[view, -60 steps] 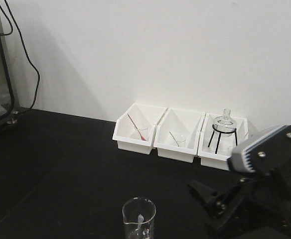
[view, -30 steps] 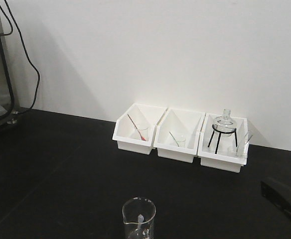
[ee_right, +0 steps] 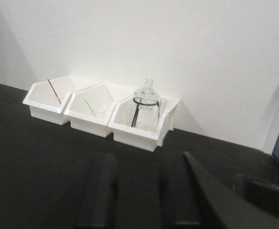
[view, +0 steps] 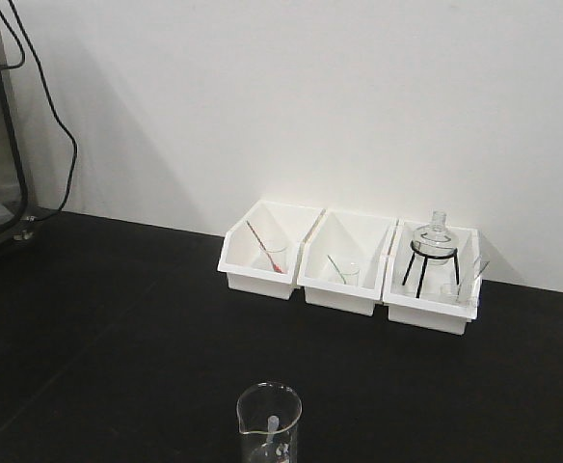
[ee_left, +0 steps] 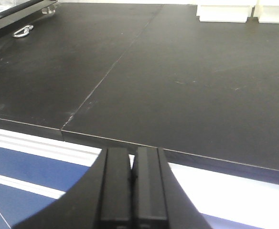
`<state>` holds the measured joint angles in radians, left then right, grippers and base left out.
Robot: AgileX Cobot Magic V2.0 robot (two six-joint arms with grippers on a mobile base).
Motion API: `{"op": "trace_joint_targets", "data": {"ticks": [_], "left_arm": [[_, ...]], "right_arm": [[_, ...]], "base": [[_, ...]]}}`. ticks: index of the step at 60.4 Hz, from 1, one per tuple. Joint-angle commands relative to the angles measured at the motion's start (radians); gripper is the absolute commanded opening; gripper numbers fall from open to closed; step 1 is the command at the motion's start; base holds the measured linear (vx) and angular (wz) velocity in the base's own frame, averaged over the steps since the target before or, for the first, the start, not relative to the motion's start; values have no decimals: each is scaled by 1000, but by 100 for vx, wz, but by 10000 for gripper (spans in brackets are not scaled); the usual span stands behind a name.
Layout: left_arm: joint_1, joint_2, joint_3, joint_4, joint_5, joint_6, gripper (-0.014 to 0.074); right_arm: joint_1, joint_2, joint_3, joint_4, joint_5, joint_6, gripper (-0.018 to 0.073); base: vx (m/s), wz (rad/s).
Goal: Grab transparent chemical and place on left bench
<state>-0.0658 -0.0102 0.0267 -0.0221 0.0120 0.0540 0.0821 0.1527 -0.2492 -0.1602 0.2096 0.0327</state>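
The black counter (view: 118,328) lies bare on its left and middle stretch. A glass beaker (view: 268,422) stands alone at the near edge, open counter on every side. Three white bins (view: 344,265) sit in a touching row against the wall, the right one holding a round flask (view: 434,237) on a black tripod. A cable (view: 55,125) hangs at far left.
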Motion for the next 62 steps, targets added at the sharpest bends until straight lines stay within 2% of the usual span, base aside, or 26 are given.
{"op": "trace_joint_targets", "data": {"ticks": [1, 7, 9, 15, 19, 30, 62], "left_arm": [[-2, -19, 16, -1, -78, -8, -3], [-2, -19, 16, -1, -78, -8, -3], [-2, -19, 16, -1, -78, -8, -3], [-2, -19, 16, -1, -78, -8, -3], [-2, -19, 16, -1, -78, -8, -3], [-2, -19, 16, -1, -78, -8, -3], [-2, -19, 16, -1, -78, -8, -3]], "right_arm": [[-40, -80, 90, 9, -109, -17, 143], [-67, -167, 193, 5, -120, -17, 7], [-72, -179, 223, 5, -131, -17, -14], [-74, -170, 292, 6, -180, -13, -10], [-74, -170, 281, 8, -88, -11, -8], [-74, -170, 286, 8, -19, -11, -8], [-74, -170, 286, 8, -12, -11, -8]], "base": [[0, 0], [0, 0], [0, 0], [0, 0], [0, 0], [0, 0], [0, 0]]}}
